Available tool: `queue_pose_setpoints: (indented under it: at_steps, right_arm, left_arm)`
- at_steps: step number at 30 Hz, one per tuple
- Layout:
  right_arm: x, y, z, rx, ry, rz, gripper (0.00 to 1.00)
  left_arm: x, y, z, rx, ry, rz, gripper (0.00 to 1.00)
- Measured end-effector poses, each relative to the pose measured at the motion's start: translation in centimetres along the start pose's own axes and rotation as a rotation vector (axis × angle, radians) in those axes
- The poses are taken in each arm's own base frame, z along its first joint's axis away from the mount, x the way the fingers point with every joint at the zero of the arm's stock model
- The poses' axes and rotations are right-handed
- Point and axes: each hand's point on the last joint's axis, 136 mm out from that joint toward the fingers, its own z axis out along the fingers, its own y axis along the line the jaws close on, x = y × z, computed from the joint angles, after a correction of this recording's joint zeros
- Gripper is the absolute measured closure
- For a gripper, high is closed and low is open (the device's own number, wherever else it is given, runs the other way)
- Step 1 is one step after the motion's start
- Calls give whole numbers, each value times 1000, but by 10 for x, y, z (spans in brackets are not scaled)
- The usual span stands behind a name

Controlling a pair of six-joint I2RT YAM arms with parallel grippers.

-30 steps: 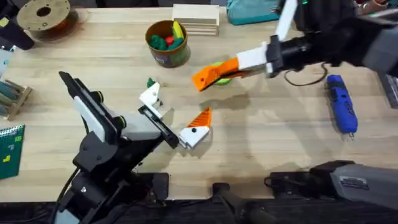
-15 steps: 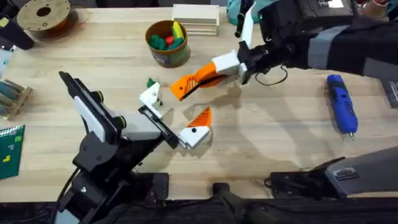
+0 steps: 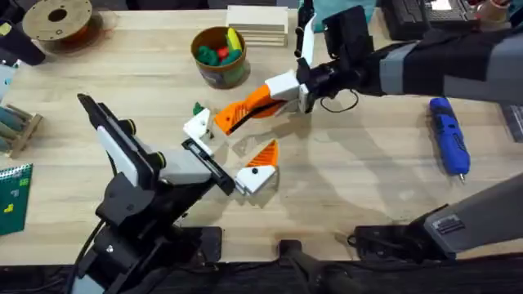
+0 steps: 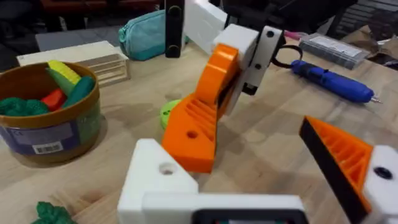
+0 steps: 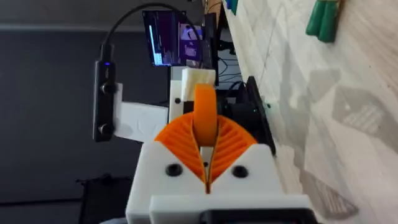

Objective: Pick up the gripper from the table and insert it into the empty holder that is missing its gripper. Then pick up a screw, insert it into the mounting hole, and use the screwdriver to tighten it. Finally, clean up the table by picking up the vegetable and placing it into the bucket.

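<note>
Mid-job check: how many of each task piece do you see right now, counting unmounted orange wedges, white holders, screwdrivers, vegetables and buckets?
Unmounted orange wedge: 1
White holders: 2
Blue screwdriver: 1
Dark-green vegetable: 1
Bucket: 1
Total: 6

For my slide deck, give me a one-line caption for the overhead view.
Right pincer carries the orange gripper toward the empty white holder on the wooden table.
</note>
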Motion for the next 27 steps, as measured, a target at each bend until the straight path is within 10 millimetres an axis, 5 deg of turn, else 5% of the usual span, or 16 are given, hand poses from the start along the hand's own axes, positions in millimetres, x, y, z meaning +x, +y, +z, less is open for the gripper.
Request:
queue_pose_setpoints:
  at_steps: [27]
  right_arm:
    - [-6,-4,37,-33,71,46,983]
  left_arm:
    - [0,6,0,-30,-1,-27,14]
